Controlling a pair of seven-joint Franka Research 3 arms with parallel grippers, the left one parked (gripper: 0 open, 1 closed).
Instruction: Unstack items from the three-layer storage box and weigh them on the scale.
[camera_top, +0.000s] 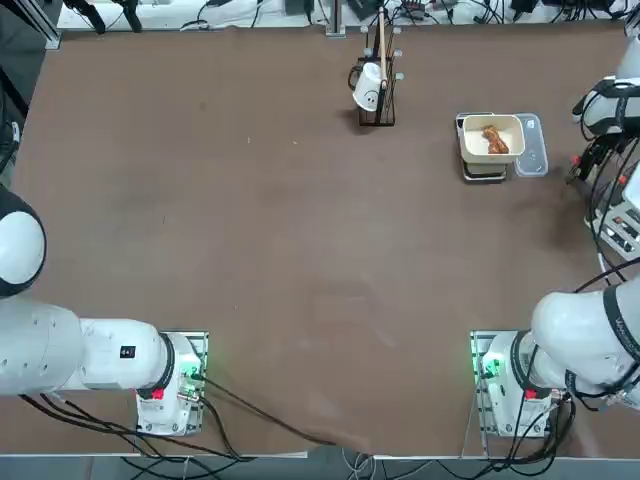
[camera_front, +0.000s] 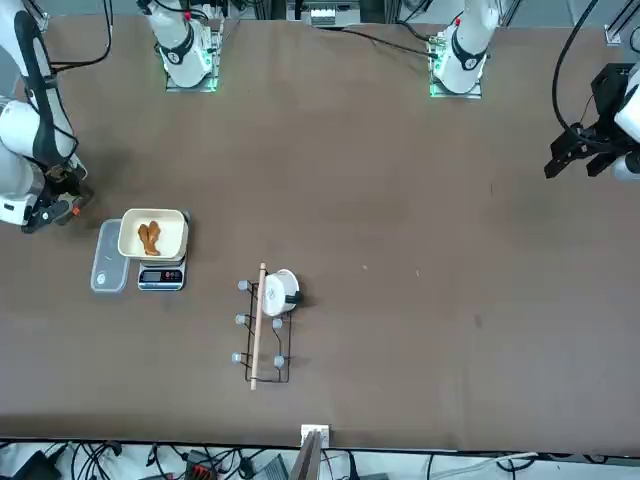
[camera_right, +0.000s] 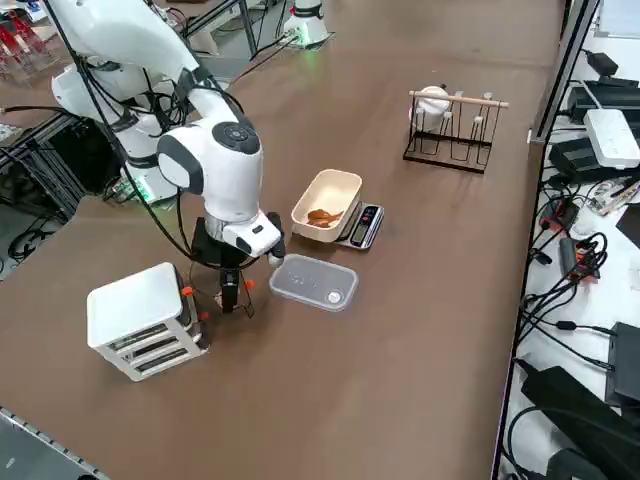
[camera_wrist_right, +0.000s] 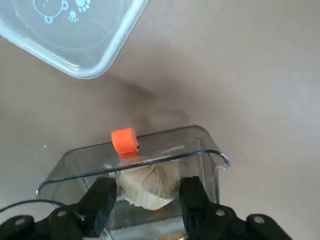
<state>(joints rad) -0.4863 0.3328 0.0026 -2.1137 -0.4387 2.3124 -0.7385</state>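
Partly done: one brown item already in the cream bowl on the scale.
Right gripper jaws around a pale item in a clear drawer of the storage box on the counter; lifting and weighing remain.

Top overhead, front facing robot, side raised diagonal; all share scale. Wrist close.
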